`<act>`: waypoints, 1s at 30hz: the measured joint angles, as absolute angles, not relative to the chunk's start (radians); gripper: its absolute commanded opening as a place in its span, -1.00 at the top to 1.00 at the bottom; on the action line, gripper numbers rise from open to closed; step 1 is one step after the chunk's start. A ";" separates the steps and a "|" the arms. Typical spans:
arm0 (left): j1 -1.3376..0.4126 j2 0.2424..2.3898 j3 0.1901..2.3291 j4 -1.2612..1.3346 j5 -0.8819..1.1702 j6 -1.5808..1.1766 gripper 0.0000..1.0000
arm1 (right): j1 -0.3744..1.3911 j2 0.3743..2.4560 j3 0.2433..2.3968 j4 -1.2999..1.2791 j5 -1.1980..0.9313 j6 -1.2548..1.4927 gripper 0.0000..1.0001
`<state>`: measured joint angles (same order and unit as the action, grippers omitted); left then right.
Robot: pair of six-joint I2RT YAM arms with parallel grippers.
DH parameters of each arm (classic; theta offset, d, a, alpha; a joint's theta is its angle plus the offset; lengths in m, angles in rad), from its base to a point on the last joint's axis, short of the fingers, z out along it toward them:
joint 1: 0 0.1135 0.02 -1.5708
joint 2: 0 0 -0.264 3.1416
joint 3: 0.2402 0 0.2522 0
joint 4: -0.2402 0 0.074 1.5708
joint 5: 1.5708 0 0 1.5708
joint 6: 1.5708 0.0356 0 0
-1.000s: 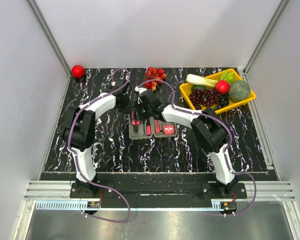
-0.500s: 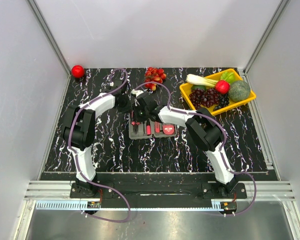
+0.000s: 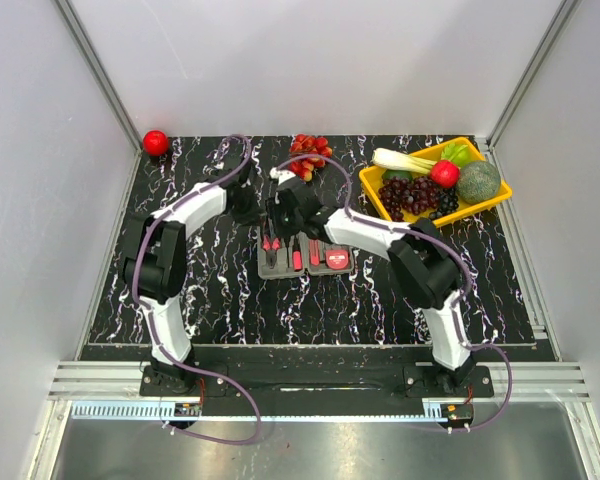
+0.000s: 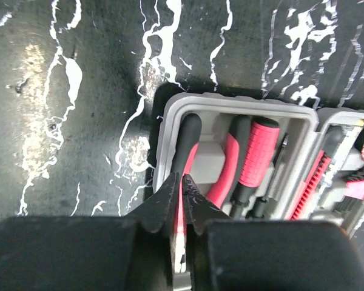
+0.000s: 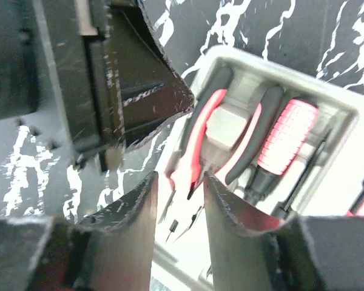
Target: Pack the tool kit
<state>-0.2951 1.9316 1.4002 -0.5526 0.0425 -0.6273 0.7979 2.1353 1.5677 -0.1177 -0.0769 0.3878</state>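
You will find the open grey tool case [image 3: 320, 272] at the centre of the top view, pliers [image 4: 225, 167] seated in its left end, left gripper [image 4: 180, 180] clenched over one handle, right gripper [image 5: 179, 179] released above them.

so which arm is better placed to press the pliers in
left, probably: the left pincer is shut with its tips at the red-and-black pliers in the grey plastic case; the right pincer hangs open above.

Yellow tray [image 3: 472, 208] of produce far right, red ball [image 3: 156, 142] far left, red berries [image 3: 310, 150] between
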 measured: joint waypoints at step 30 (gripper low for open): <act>-0.240 1.888 1.254 -0.507 0.221 -0.606 0.34 | 0.532 1.679 1.139 -0.350 0.186 0.560 -0.19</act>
